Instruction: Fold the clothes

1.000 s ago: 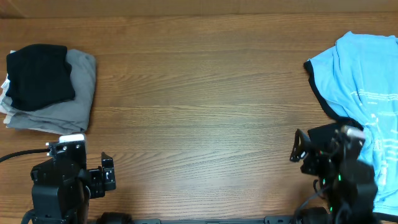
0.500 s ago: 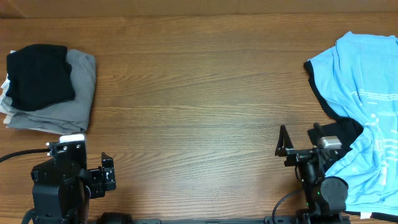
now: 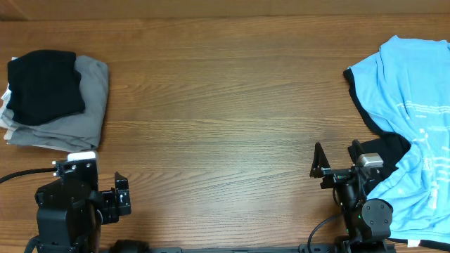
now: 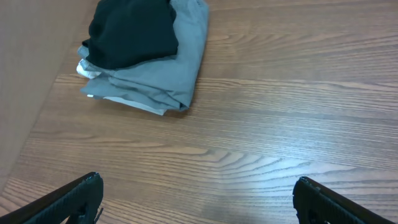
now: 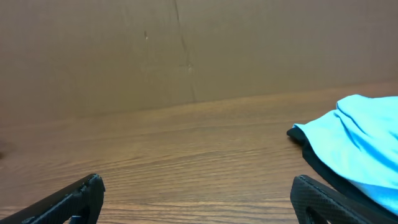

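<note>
Left gripper (image 4: 198, 190): black fingers spread wide, nothing between them, over bare table (image 3: 225, 105) at the front left. Right gripper (image 5: 196, 186): equally wide and empty, at the front right, just beside the loose clothes.

Writing: the light blue tee (image 3: 411, 98) carries fine white printed lines (image 3: 430, 112), too small to read. No brand or label legible anywhere.

The light blue tee lies unfolded and rumpled along the table's right edge, soft with long creases. A black garment (image 3: 389, 149) shows under it as a dark border and a bunched patch near the right gripper.

At the far left sits a folded stack: a black piece (image 3: 43, 84) on top, a grey piece (image 3: 91, 105) beneath, and a white layer (image 3: 7, 121) peeking out at the bottom.

The table is brown wood-grain laminate, backed by a plain brown wall (image 5: 186, 50).
</note>
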`<state>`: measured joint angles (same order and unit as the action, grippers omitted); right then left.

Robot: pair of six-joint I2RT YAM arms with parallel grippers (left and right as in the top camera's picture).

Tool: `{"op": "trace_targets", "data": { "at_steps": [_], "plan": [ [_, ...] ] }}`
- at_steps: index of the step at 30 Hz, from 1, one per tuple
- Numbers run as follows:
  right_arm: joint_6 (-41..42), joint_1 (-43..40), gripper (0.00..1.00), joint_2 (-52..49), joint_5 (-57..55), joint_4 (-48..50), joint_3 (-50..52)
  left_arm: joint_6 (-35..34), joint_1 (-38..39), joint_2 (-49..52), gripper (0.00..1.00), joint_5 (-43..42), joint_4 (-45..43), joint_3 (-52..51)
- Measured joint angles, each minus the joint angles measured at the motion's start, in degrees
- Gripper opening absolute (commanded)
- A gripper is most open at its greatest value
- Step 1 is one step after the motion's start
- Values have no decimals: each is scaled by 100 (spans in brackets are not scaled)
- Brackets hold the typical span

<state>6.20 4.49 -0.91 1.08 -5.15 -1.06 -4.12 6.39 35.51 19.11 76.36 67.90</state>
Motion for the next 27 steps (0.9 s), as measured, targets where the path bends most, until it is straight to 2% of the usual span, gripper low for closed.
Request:
{"op": "trace_targets", "data": {
  "at_steps": [17, 19, 24, 27],
  "plan": [
    [-2, 0, 100, 0, 0, -4, 0, -4, 0, 0, 100, -9, 55, -2],
    [-4, 0, 100, 0, 0, -2, 0, -68, 0, -39, 100, -238, 96, -26],
    [-4, 0, 100, 0, 0, 0, 0, -192, 0, -715, 100, -649, -1062, -815],
    [-2, 0, 100, 0, 2, 0, 0, -339, 0, -1401, 100, -874, -1950, -1871]
  ]
}}
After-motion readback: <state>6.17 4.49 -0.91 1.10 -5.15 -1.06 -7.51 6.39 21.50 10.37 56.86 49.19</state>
